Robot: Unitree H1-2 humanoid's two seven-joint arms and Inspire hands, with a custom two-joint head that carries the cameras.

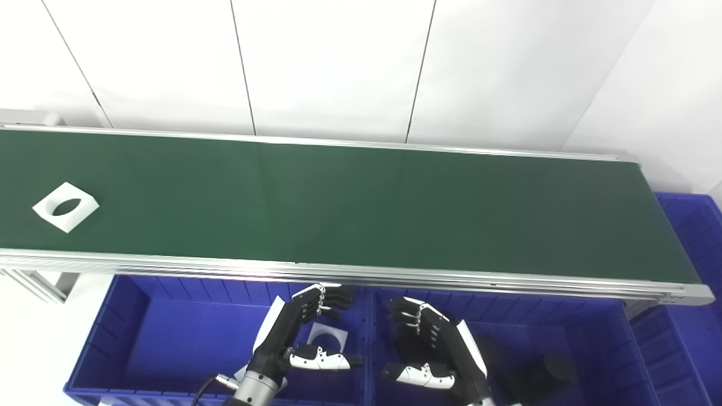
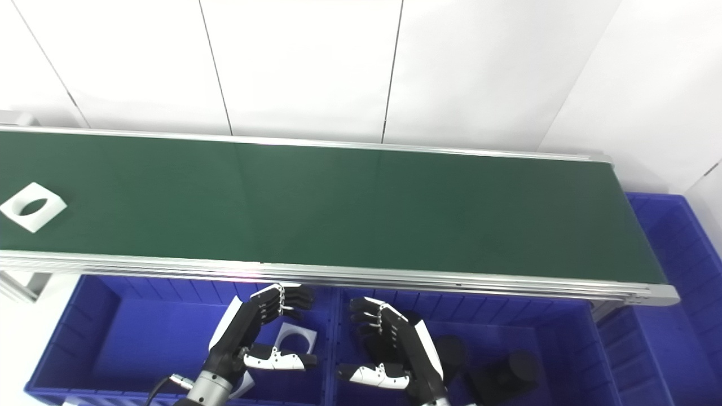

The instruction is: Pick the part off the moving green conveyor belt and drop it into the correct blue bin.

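A white square part with a round hole (image 1: 66, 206) lies flat at the far left of the green conveyor belt (image 1: 361, 208). My left hand (image 1: 302, 330) hovers open over the left blue bin (image 1: 141, 338), fingers curled slightly, holding nothing. A similar white square part (image 1: 330, 338) lies in that bin just beyond the hand. My right hand (image 1: 431, 344) hangs open over the right blue bin (image 1: 598, 338), also empty. Both hands are below the belt's near rail, far from the part on the belt.
Dark cylindrical parts (image 2: 502, 372) lie in the right bin near my right hand. A third blue bin (image 1: 694, 270) stands at the belt's right end. The belt's aluminium near rail (image 1: 361, 273) runs between the hands and the belt surface. White wall panels behind.
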